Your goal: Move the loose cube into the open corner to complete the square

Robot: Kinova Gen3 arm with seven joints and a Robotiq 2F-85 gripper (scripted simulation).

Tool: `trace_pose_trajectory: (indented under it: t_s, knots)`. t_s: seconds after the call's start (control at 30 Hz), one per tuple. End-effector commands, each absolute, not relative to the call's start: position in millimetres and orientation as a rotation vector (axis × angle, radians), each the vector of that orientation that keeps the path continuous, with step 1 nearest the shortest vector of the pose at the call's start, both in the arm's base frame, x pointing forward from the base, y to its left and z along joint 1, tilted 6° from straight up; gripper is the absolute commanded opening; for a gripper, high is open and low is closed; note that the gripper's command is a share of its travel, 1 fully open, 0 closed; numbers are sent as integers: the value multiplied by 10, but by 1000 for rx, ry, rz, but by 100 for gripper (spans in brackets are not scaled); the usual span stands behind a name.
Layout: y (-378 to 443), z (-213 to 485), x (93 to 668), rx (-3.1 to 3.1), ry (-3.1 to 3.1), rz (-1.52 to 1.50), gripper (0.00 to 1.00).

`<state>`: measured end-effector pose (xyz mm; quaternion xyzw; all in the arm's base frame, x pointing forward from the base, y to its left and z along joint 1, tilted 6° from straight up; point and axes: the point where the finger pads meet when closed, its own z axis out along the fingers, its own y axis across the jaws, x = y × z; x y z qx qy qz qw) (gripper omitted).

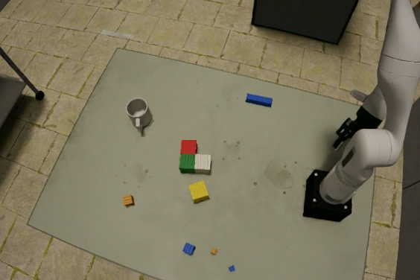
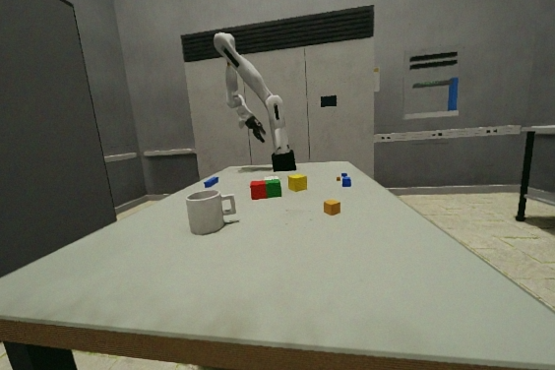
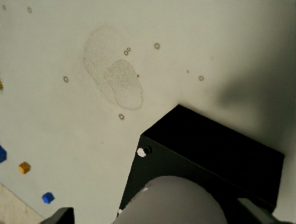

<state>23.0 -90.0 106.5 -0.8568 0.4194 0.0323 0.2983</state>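
Note:
The loose yellow cube point(image 1: 198, 191) point(image 2: 297, 183) lies apart from the other three, slightly turned, on the near side of the green and white cubes in the top view. A red cube point(image 1: 188, 147) point(image 2: 258, 190), a green cube point(image 1: 187, 163) point(image 2: 274, 188) and a white cube point(image 1: 202, 164) point(image 2: 271, 178) form an L. In the top view the open corner is right of the red cube and above the white one. My gripper point(image 1: 337, 140) point(image 2: 263, 138) is open and empty, high above the mat near the arm's base, far from the cubes.
A grey mug point(image 1: 138, 113) point(image 2: 204, 214) stands beyond the red cube. A long blue block point(image 1: 259, 100) point(image 2: 211, 182) lies at the back. An orange cube point(image 1: 127, 200) point(image 2: 332, 207) and several small blue and orange blocks lie around. The black base point(image 1: 328, 195) point(image 3: 215, 145) stands at the right.

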Motion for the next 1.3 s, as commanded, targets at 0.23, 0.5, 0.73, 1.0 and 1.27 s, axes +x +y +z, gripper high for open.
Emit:
trace_pose_trajectory:
  t_s: [0.23, 0.5, 0.73, 1.0, 1.27]
  knots:
    - [-954, 1038, 240, -2311, 1076, 116, 100]
    - [-1065, 984, 278, -2379, 998, 176, 100]
    - [-1286, 881, 430, -2511, 837, 279, 100]
    - [-1437, 807, 616, -2608, 708, 342, 100]
    - [-1572, 727, 899, -2714, 552, 397, 100]
